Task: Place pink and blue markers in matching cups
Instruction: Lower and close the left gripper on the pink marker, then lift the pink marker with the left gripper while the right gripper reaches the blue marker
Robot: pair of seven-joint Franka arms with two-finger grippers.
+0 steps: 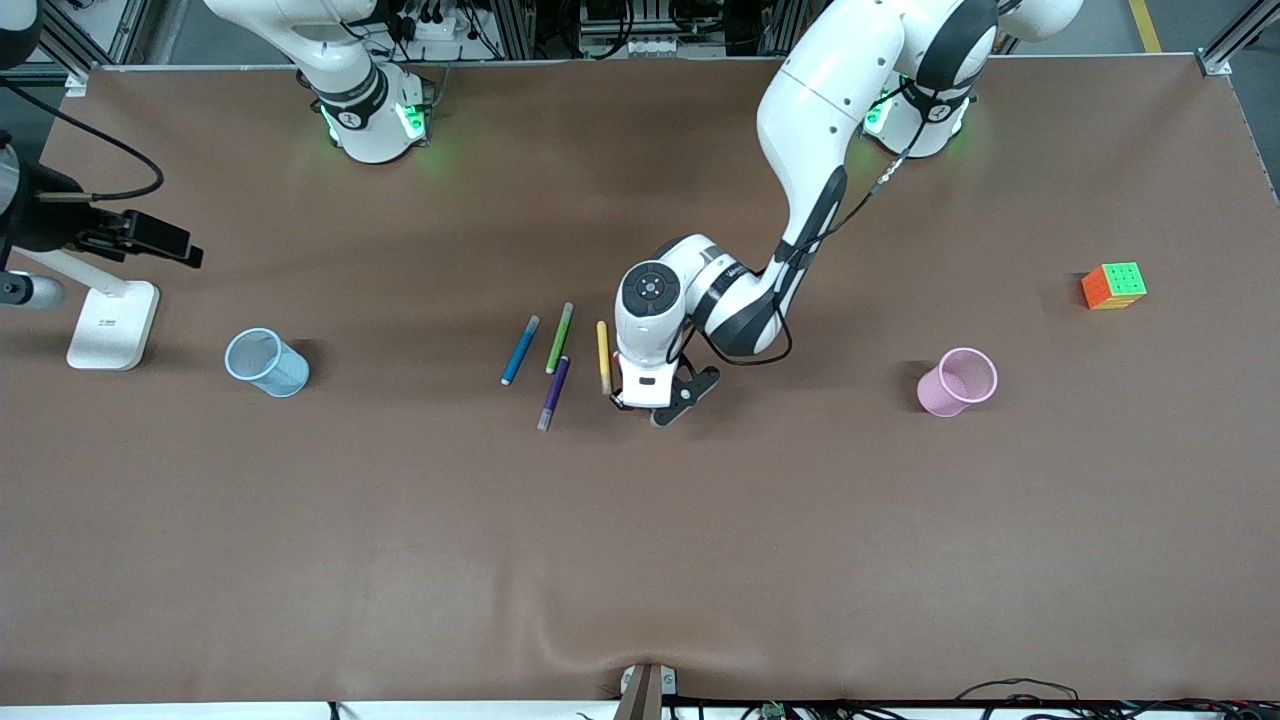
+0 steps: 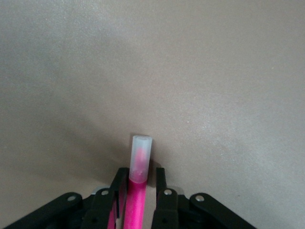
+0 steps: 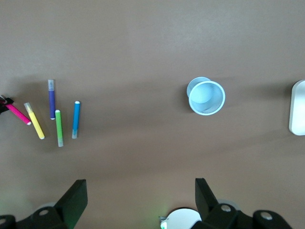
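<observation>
Brown tabletop (image 1: 400,520), left pincer (image 2: 141,191) clamped around pink marker (image 2: 138,191), right pincer (image 3: 140,200) agape.

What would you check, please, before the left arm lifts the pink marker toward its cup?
1. Left claw around the pink marker: ok, a finger on each side of the barrel.
2. Grip firm: cannot tell; contact is not clearly visible.
3. Yellow marker beside the claw undisturbed: ok, lying flat, apart from it.
4. Pink cup upright, mouth open: ok, toward the left arm's end of the table.
5. Right claw out of the way: ok, open, waiting high above the blue cup.
</observation>
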